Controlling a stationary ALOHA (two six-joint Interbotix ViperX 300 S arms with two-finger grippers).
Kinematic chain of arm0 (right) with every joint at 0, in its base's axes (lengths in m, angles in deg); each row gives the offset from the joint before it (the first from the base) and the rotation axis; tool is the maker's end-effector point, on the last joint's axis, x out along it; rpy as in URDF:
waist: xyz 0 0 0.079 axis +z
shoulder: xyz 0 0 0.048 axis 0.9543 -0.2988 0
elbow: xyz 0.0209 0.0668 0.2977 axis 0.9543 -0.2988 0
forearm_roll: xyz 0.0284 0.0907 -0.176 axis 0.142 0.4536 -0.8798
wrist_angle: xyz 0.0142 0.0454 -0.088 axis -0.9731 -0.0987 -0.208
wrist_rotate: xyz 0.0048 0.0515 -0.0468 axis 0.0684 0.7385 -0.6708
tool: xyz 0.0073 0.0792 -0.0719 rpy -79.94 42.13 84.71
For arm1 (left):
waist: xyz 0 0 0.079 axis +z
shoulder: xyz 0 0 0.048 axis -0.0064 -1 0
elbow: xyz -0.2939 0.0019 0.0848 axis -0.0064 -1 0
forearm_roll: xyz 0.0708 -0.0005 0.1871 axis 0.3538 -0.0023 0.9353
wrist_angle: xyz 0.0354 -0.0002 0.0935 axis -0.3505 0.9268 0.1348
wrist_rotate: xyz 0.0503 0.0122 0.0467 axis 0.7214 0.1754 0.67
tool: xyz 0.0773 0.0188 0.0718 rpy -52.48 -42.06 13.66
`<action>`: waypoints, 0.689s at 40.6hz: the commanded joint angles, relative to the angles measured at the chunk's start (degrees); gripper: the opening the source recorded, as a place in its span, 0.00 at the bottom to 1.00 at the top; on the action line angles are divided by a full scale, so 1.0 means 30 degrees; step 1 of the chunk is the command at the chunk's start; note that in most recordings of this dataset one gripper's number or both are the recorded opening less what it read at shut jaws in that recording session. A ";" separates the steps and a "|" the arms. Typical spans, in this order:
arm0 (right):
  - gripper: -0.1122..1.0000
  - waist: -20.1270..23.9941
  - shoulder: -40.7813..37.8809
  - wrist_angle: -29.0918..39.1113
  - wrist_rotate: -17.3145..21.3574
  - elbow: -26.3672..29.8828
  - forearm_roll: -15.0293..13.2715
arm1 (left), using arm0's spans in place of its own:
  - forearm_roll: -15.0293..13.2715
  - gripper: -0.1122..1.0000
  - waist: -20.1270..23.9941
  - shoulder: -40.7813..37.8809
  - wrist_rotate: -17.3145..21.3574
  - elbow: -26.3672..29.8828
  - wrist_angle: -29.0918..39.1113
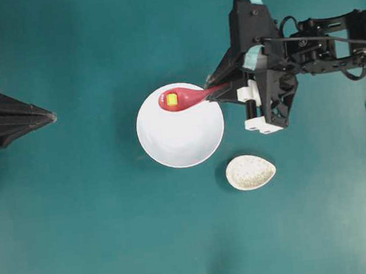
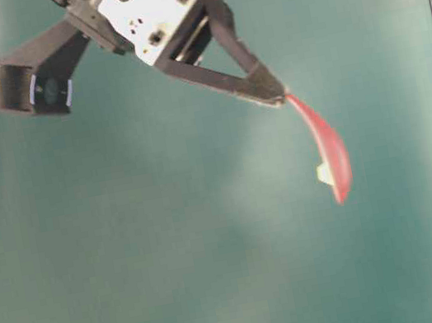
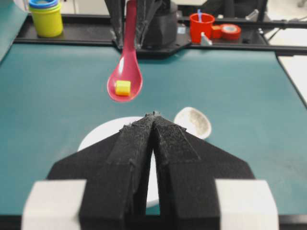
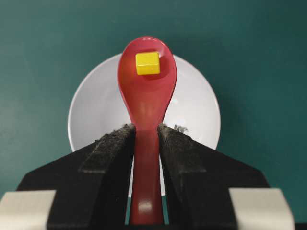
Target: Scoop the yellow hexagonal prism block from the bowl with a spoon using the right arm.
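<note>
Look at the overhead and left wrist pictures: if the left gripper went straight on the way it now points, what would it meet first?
Probably the right gripper: the shut left gripper points right across the table and bowl toward it. The spoon with the yellow block seems to hang lower, so it likely passes above; depth is unclear.

Yellow block in raised spoon

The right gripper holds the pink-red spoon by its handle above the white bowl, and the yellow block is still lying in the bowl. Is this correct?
Not quite. The yellow block is not in the bowl; it sits in the scoop of the spoon, as the right wrist view shows. The rest holds: the right gripper grips the spoon by its handle, above the bowl.
</note>
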 commanded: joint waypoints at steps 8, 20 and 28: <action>0.32 -0.0029 0.0439 -0.0059 0.0000 0.0264 -0.0264 | 0.0059 0.10 -0.0029 -0.0146 0.0029 0.0322 0.0000; 0.32 -0.0029 0.0645 -0.0059 -0.0029 0.0234 -0.0264 | 0.0088 0.10 -0.0029 -0.0146 0.0088 0.0322 0.0322; 0.32 -0.0029 0.0674 -0.0059 0.0029 0.0176 -0.0293 | 0.0088 0.10 -0.0029 -0.0117 0.0117 0.0322 0.0352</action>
